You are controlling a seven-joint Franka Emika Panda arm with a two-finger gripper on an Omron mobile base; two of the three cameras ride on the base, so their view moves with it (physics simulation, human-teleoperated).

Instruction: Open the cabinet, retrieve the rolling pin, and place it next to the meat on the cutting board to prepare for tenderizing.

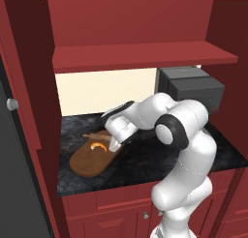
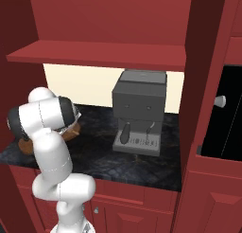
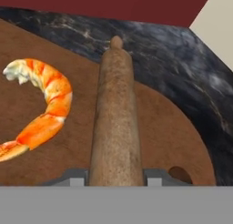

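On the left side of the dark marbled stone counter (image 1: 145, 164) lies the oval brown wooden cutting board (image 1: 87, 160), flat. The small curved orange meat with a pale streak (image 1: 99, 146) rests on the board's upper half. In the hand view the same meat (image 3: 43, 114) sits left of the slim brown wooden rolling pin (image 3: 116, 123), near it but apart, both over the board (image 3: 173, 136). The rolling pin runs lengthwise away from the camera, its narrow far handle reaching past the board's edge over the counter (image 3: 182, 63). In the left base view one end of the rolling pin (image 1: 94, 135) projects from behind the hand, at the board's far edge.

The two-finger gripper (image 1: 116, 144) hangs low over the board's right end. Its fingertips (image 3: 75, 177) stand on either side of the pin's near end, closed against it: the hand grips the rolling pin.

Right of the arm stands a dark grey box-shaped coffee machine (image 2: 139, 111) on the counter. Above runs a dark-red wooden shelf (image 1: 145, 55). At the far left a dark-red door edge carries a small round silver knob (image 1: 12, 104).
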